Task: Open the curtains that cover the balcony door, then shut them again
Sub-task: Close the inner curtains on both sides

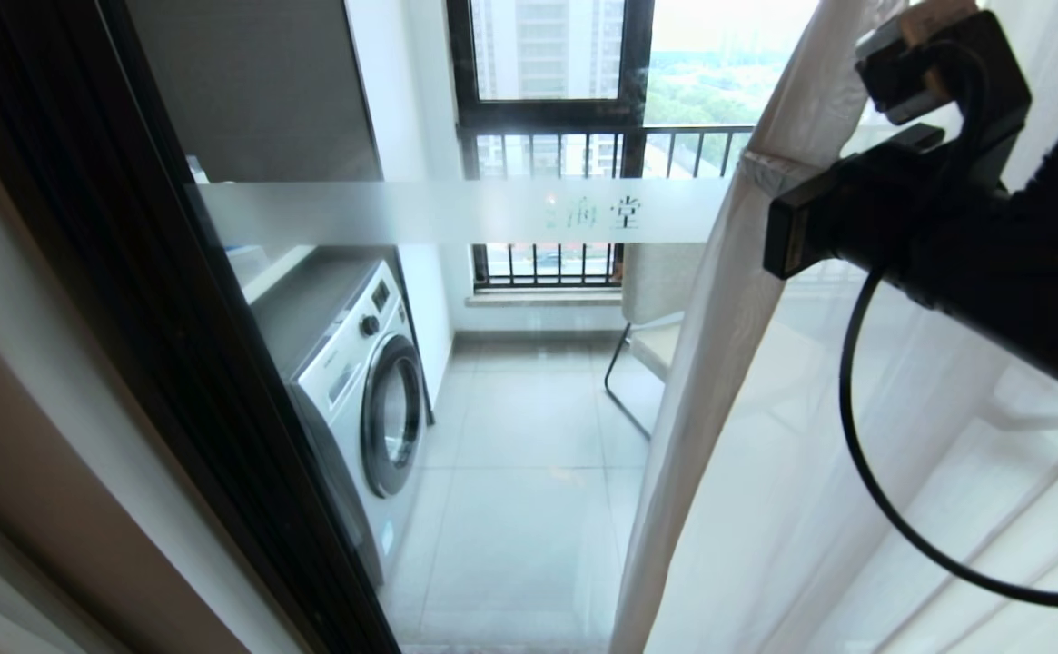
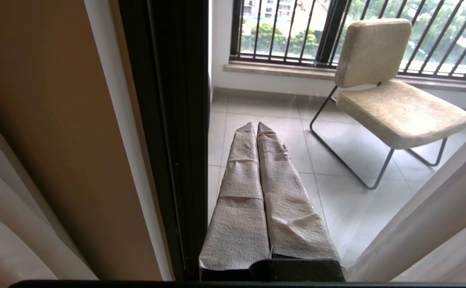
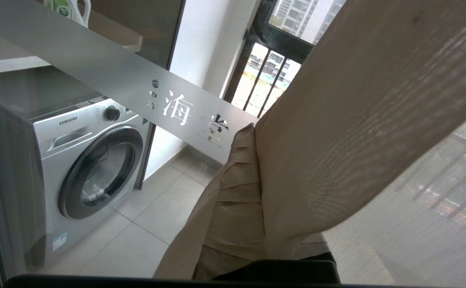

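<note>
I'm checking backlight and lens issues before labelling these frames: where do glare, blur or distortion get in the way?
Head view: the balcony door frame leans and bows from the wide lens; daylight washes out the sheer curtain. Right wrist view: the curtain lies close and soft against the lens, and the glass reflects faintly over the washing machine. Left wrist view: evenly lit and sharp, the chair clear.

A high-rise flat, at its balcony. Washing machine [image 1: 360,391] lower left (front-loader), padded chair [image 2: 393,100] by railed windows [image 1: 583,145], towers outside.
</note>
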Available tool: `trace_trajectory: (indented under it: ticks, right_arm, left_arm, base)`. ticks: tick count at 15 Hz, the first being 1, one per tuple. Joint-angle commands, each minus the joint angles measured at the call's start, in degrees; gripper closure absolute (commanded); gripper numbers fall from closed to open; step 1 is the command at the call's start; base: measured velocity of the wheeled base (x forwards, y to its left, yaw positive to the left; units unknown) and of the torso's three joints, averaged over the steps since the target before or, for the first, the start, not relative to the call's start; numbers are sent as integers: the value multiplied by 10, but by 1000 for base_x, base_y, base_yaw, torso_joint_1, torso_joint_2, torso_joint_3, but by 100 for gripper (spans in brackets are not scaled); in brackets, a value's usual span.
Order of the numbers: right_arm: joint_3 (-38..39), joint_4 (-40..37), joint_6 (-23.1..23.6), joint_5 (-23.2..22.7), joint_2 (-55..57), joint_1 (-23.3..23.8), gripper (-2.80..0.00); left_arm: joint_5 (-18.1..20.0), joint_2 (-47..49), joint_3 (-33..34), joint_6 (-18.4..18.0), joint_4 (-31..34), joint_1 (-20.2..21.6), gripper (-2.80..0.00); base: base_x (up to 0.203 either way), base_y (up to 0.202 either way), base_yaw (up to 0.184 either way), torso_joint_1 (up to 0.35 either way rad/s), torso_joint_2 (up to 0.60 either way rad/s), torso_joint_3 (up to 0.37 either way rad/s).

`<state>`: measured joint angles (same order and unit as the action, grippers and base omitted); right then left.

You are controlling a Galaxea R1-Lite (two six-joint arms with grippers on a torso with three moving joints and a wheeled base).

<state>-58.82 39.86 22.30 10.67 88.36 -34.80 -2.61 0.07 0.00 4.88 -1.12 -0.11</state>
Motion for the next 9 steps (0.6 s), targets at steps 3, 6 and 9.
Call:
trace_trajectory:
  ticks: [3, 6, 9]
  right_arm:
    - [0, 13, 1, 1, 12, -1, 0]
    - [-1, 14, -1, 19, 5, 5, 0]
    - [2, 12, -11, 40, -14, 31, 0]
  left_arm:
    - [0, 0, 0, 0, 0, 0, 0]
    - [0, 0, 0, 0, 0, 0, 0]
    - [0, 0, 0, 0, 0, 0, 0]
  base:
    - [0, 0, 0, 0, 0, 0]
    - [0, 0, 0, 0, 0, 0]
    - [0, 0, 0, 0, 0, 0]
